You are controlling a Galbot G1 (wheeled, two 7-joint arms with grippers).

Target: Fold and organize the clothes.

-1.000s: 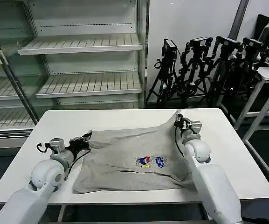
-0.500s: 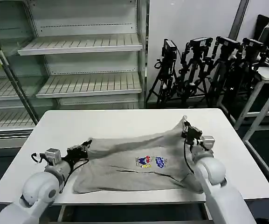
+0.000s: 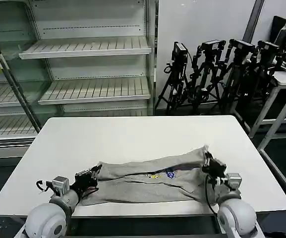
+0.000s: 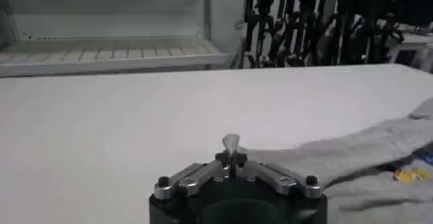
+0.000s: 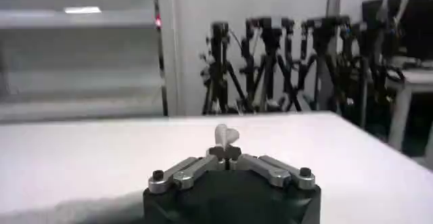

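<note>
White table (image 3: 133,134) is standing in front of empty shelving (image 3: 83,49), with camera tripods (image 3: 217,69) behind. One grey shirt (image 3: 147,179) is lying doubled over along the near edge. Left gripper (image 3: 90,174) and right gripper (image 3: 206,159) are each pinching, jaws together, a corner of it.

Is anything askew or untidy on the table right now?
Yes. The grey shirt lies bunched in a narrow, wrinkled band along the table's near edge, its print half hidden, pinched by the left tool and the right tool.
</note>
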